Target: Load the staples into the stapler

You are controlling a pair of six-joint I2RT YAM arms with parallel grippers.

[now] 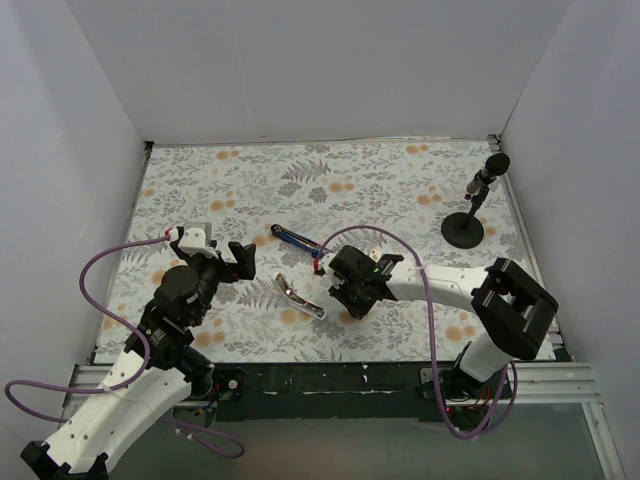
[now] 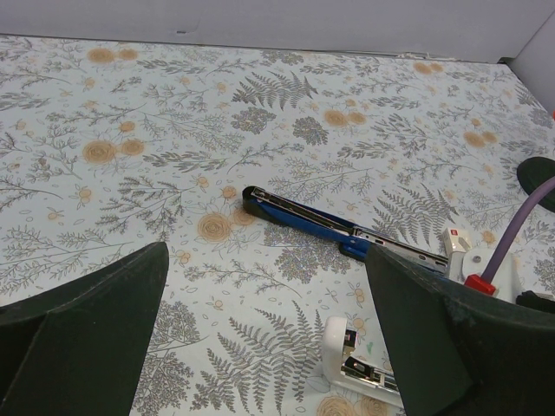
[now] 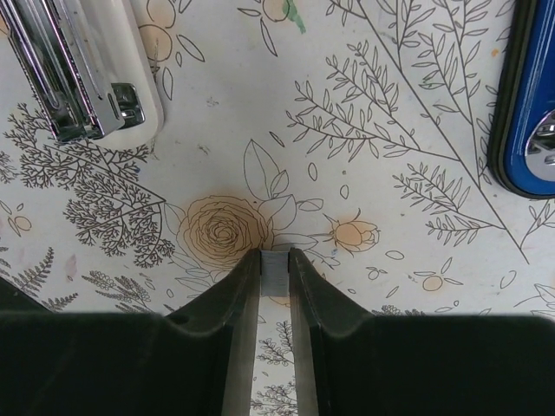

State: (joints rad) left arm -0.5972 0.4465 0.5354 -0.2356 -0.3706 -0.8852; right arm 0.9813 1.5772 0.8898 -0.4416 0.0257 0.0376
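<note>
while the left pincer (image 2: pixel 266 253) gapes wide, right pincer (image 3: pixel 275 256) nearly closed, pinching the staples (image 3: pixel 275 274)

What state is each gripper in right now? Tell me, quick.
Left gripper: open, holding nothing.
Right gripper: closed on the staples.

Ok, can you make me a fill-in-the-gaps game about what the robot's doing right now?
1. The right hand is pinching the tiny grey ___.
2. The left hand is holding nothing, and its fingers are wide ___.
3. The stapler lying near the white stapler is coloured ___.

Missing words: staples; open; blue.
</note>
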